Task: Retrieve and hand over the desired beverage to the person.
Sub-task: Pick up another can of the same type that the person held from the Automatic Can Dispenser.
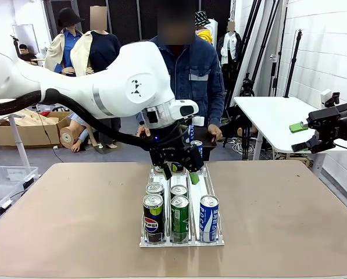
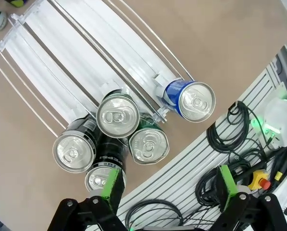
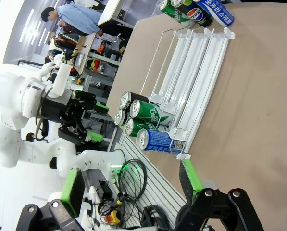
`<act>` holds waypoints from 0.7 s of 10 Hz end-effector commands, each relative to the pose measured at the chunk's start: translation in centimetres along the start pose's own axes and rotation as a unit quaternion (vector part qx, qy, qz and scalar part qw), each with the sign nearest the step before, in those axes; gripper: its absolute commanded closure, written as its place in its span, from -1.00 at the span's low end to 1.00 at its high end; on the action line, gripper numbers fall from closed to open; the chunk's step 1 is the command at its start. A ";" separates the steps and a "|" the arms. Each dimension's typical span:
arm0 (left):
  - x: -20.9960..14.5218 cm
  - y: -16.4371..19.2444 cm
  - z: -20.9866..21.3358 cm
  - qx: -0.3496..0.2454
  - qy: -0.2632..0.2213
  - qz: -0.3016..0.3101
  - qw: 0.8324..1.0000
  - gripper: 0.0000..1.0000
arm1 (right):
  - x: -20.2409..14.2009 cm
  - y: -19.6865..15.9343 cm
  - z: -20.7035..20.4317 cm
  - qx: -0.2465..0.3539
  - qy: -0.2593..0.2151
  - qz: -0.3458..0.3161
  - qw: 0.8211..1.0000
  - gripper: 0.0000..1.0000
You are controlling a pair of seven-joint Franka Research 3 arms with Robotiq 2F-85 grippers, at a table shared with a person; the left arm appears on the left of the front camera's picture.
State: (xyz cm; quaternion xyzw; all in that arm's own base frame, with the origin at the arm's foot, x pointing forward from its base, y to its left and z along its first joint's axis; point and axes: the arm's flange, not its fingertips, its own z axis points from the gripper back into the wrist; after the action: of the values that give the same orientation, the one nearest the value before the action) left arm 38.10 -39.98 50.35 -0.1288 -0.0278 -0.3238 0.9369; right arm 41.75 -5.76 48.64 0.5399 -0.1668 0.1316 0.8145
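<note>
- Hanging the left end effector above the middle of the can rack on the counter, jaws spread fully, gripping nothing.
- Parking the right end effector well off to the rack's right, likewise wide open and empty.
- Judging the task as barely begun: no can lifted yet, nothing handed over.
- Leaving all the real work: choosing a can, closing on it, lifting it clear of the rack, and carrying it across to the person standing beyond the rack's far end.
- Failing to single out the wanted drink from these views.
- Finding five cans clustered at the rack's near end: Pepsi can in the left lane, green can in the middle lane, blue can in the right lane, plus two more directly behind the first two.
- Spotting further cans at the rack's far end, close to the person.
- Reading every near-end can as standing upright, long axis vertical, pull-tab tops pointing straight up toward the left wrist camera.
</note>
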 end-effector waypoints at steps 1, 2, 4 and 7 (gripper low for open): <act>0.8 -1.7 -0.2 0.030 0.015 0.009 0.999 -1.00 | 0.0 0.0 0.0 0.002 0.000 0.000 1.000 -1.00; 1.0 -1.9 -0.7 0.047 0.021 0.014 0.999 -1.00 | 0.0 0.0 0.0 0.002 0.000 0.000 1.000 -1.00; 1.1 -2.3 -1.4 0.071 0.024 0.027 0.997 -1.00 | 0.0 0.0 0.0 0.002 0.000 0.000 1.000 -1.00; 0.9 -2.4 -2.2 0.085 0.020 0.043 0.995 -1.00 | 0.0 0.0 0.0 0.002 0.000 0.000 1.000 -1.00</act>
State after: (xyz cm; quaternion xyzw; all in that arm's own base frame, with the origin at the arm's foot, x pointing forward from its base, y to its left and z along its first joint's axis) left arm 37.42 -42.15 48.77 -0.0561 -0.0300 -0.2943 0.9536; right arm 41.75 -5.76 48.64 0.5399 -0.1668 0.1316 0.8145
